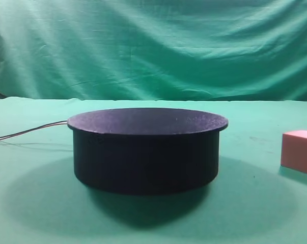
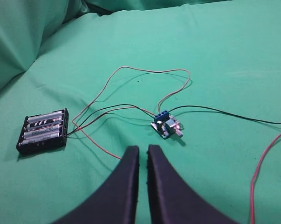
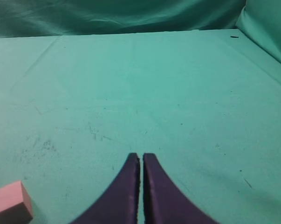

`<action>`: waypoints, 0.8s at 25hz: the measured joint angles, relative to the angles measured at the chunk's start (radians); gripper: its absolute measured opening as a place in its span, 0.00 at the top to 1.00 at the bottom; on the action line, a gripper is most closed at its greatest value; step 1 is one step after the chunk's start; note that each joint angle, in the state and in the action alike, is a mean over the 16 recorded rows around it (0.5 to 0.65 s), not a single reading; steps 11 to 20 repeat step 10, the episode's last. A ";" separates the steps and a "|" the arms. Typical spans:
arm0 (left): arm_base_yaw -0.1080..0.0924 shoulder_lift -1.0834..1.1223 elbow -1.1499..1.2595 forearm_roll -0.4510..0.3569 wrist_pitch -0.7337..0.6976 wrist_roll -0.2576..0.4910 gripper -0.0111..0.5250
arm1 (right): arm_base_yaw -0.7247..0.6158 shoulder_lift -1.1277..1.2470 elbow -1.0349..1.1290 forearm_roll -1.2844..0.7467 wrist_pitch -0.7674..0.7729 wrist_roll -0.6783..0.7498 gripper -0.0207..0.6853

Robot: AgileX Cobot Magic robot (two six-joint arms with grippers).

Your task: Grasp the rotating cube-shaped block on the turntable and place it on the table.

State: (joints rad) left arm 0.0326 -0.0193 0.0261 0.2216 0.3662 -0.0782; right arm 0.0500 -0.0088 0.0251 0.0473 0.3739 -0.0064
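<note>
The salmon-pink cube-shaped block [image 1: 300,151] is seen resting on the green table [image 1: 31,213], right of the bare turntable [image 1: 147,122], while both the left gripper [image 2: 143,151] and right gripper [image 3: 141,159] are pressed together, so only a gentle retreat is judged needed.

We see a black battery holder [image 2: 42,131] with cells lying on the green cloth, joined by thin red and black wires [image 2: 131,88] to a small circuit board [image 2: 166,126] with a blue terminal block. Behind hangs a wrinkled green backdrop [image 1: 153,46].
</note>
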 joint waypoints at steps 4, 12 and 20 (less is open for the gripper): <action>0.000 0.000 0.000 0.000 0.000 0.000 0.98 | -0.001 -0.001 0.001 0.001 0.003 0.000 0.97; 0.000 0.000 0.000 0.000 0.000 0.000 0.98 | -0.001 -0.001 0.001 0.001 0.004 0.000 0.97; 0.000 0.000 0.000 0.000 0.000 0.000 0.98 | -0.001 -0.001 0.001 0.001 0.004 0.000 0.97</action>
